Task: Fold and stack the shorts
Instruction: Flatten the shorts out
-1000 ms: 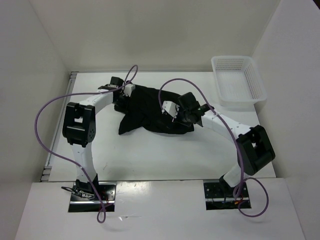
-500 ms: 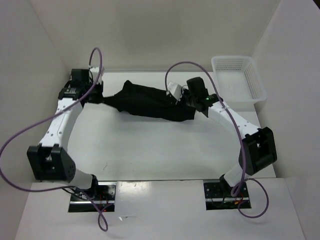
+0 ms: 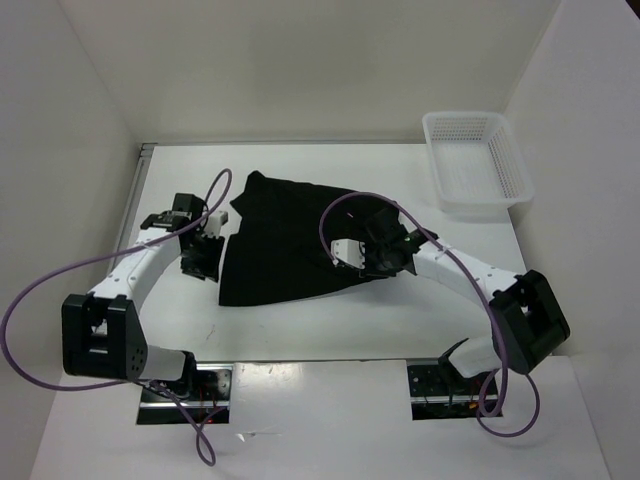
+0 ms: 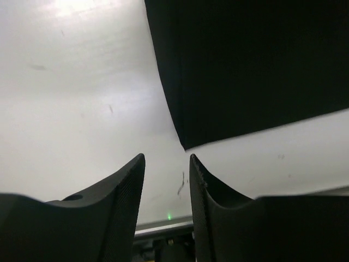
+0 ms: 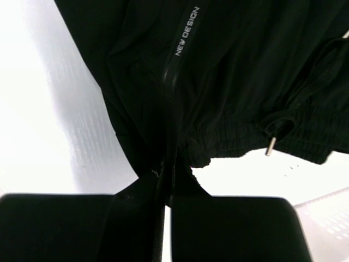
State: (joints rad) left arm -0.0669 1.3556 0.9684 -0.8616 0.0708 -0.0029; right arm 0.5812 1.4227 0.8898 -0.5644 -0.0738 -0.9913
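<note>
Shorts [image 3: 285,240] have gone from stretched taut to flat, left of the basket [image 3: 434,165]. My right gripper [image 5: 165,183] pinches their basket-side edge. My left gripper [image 4: 166,158], slightly parted and empty, sits just off the opposite edge.

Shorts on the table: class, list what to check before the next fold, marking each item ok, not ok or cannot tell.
1. The shorts lie spread on the table: ok.
2. The right tool grips the shorts: ok, shut on the fabric.
3. The left tool grips the shorts: not ok, it is open and the corner lies just ahead of it.
4. The basket stands apart from shorts and arms: ok.
5. The drawstring is free of the right tool: ok, it hangs off to one side.
6. The purple cable is clear of the fabric: cannot tell.
</note>
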